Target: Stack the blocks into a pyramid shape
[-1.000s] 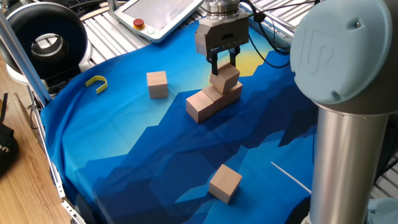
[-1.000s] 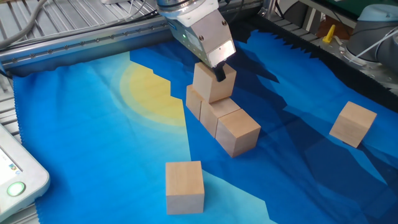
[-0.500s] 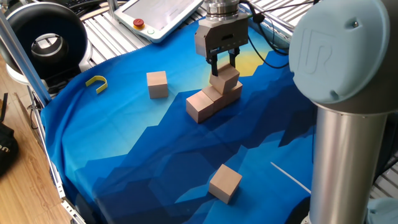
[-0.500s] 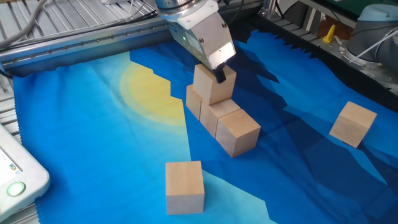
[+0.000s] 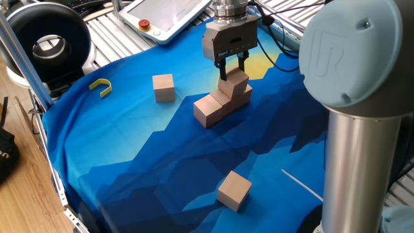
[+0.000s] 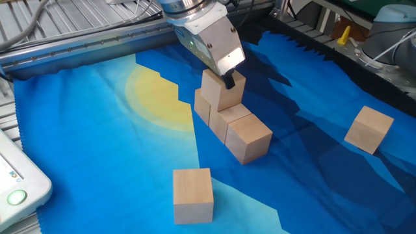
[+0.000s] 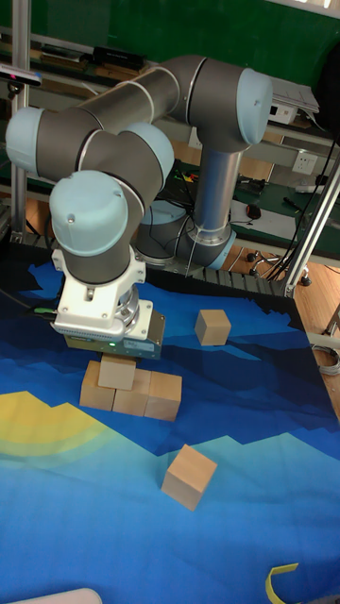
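Your pincer (image 5: pixel 232 66) is closed on the top block (image 5: pixel 234 83), seating it over a seam of the three-block row (image 6: pixel 233 125) so it bridges two cubes. Two loose blocks (image 5: pixel 163 87) (image 5: pixel 234 190) wait apart on the surface (image 5: pixel 142 162). No containers here.

light tan wooden blocks (image 6: pixel 247 137) sit on a cloth (image 6: pixel 97 162) of jagged light and deep blue bands with a yellow sun patch, a yellow hook (image 5: pixel 100 85) lies at its edge, and the grey arm (image 7: pixel 123 142) wears pale blue caps.
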Motion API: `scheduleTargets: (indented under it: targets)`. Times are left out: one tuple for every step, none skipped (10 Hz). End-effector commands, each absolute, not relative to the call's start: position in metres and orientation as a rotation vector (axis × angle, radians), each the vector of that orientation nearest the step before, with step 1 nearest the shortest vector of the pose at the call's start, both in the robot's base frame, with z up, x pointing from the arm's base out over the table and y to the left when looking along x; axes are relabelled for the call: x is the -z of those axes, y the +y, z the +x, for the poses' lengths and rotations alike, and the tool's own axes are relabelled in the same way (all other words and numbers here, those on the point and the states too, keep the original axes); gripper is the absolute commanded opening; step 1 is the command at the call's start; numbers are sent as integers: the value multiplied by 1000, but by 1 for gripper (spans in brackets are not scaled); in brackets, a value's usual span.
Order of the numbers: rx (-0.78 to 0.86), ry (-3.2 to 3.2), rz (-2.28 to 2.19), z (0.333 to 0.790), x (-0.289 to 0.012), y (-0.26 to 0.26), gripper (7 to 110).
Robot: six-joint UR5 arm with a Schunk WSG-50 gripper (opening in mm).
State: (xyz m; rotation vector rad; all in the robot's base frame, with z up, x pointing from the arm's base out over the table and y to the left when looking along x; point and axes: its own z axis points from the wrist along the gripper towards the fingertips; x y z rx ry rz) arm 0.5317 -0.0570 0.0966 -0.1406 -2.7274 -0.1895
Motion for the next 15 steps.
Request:
scheduleTargets:
  targets:
    - [205,-2719,-154,531,-99,-53,7]
    - [207,-2719,-154,532,-99,-53,7]
    - [205,-2719,-154,533,-97,-54,7]
    - [209,-2719,-153,533,-95,-53,7]
    - [205,-2719,-154,534,-94,-54,7]
    - [207,-2719,-156,534,-94,-53,7]
    - [202,-2718,-157,533,-94,-54,7]
    - [204,-2716,-166,533,-94,-54,7]
    - [206,-2716,-168,533,-94,-54,7]
    - [210,-2715,-167,533,-94,-53,7]
    - [210,-2715,-169,534,-94,-53,7]
    - [211,-2713,-170,533,-95,-53,7]
    - [212,-2713,-176,534,-95,-53,7]
    - [207,-2713,-179,534,-94,-54,7]
    - [207,-2713,-181,534,-94,-54,7]
